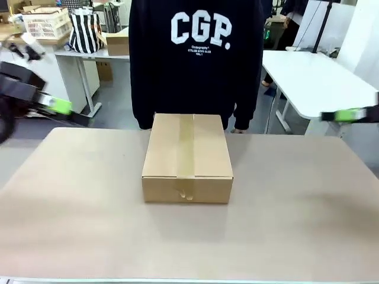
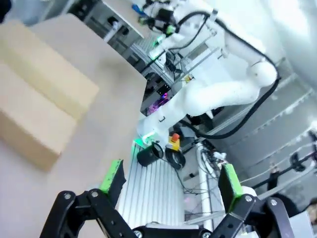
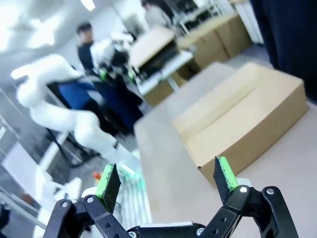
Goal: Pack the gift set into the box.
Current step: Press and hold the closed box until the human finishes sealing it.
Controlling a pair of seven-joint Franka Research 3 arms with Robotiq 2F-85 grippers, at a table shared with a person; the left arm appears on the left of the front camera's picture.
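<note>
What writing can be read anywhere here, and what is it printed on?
"CGP." in big white letters on the person's dark sweatshirt, seen in the front view.
Two or three lines of small white print under it: too small to read.
The box: plain brown, taped shut, no print.
Both wrist views: no readable text.
</note>
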